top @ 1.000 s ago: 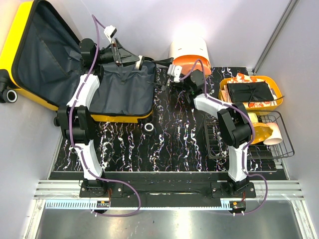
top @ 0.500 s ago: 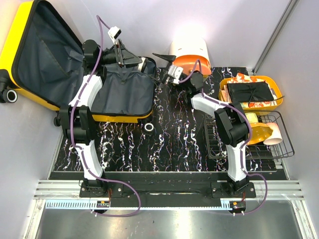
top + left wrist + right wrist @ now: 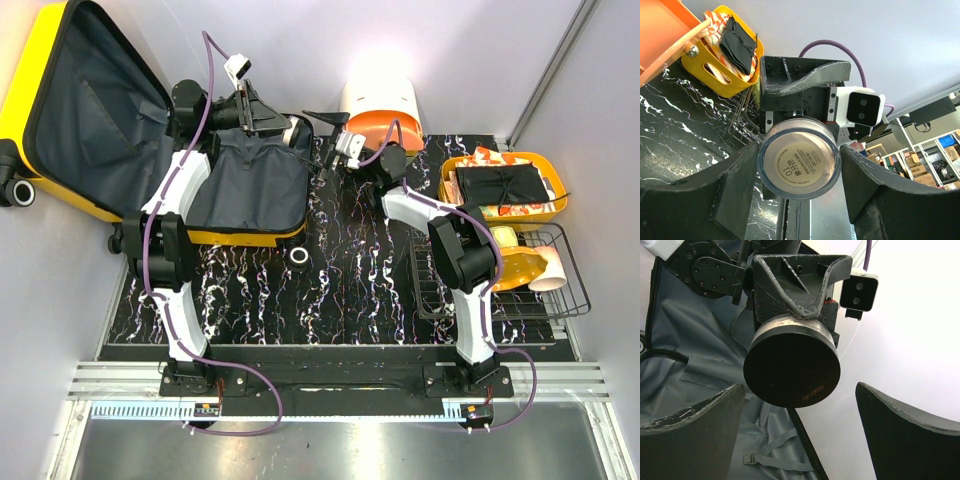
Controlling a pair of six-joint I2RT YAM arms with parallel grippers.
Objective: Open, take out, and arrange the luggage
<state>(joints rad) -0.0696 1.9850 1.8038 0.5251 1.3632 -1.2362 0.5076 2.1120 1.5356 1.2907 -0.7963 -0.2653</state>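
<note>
The yellow luggage (image 3: 40, 80) lies open at the far left, its grey fabric lining (image 3: 690, 340) showing. My left gripper (image 3: 278, 122) is raised over the suitcase's right rim and is shut on a small round jar (image 3: 799, 162). The jar's pale labelled bottom faces the left wrist camera. Its black lid (image 3: 792, 367) faces the right one. My right gripper (image 3: 322, 128) hovers just to the right of the jar, pointing at it. Its fingers (image 3: 695, 435) are open, and the jar lies ahead of them, untouched. In the left wrist view the right gripper (image 3: 800, 85) shows behind the jar.
A yellow basket (image 3: 452, 180) holding a folded black cloth stands at the right, with a black wire basket (image 3: 430, 290) in front of it. An orange-and-white container (image 3: 380, 100) stands at the back. A small black-and-white wheel shows at the suitcase's corner.
The left gripper has carried the jar to the right, closer to the right gripper. The right gripper has risen a little and turned slightly to face the jar.
</note>
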